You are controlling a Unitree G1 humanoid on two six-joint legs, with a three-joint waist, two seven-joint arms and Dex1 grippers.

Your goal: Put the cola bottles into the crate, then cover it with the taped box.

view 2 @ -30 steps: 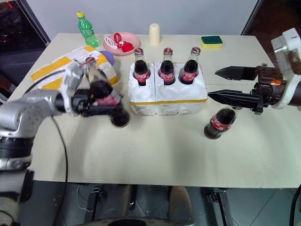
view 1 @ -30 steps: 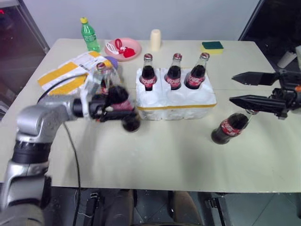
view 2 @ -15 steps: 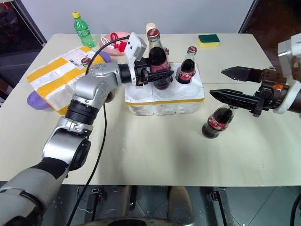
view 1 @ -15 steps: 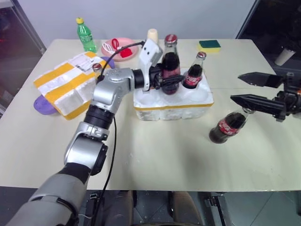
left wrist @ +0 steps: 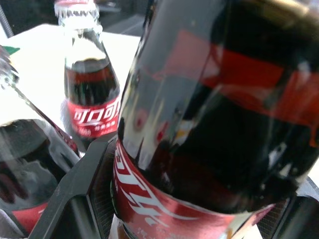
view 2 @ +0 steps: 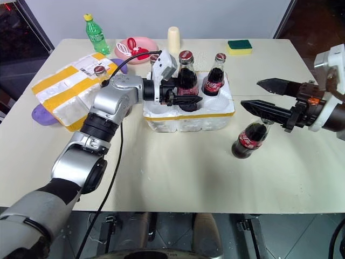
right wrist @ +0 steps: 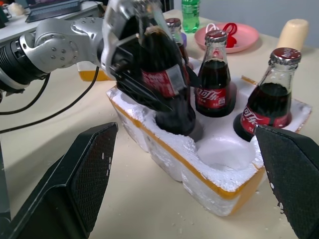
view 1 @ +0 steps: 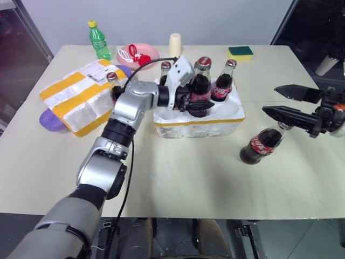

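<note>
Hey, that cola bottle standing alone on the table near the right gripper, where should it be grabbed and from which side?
Grip the cola bottle around its labelled body, coming level from the robot's right. It stands upright and apart from the crate, and the open right gripper is already on that side.

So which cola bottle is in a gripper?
The cola bottle clamped by the left gripper, its base above a front well of the crate; the others stand untouched.
</note>
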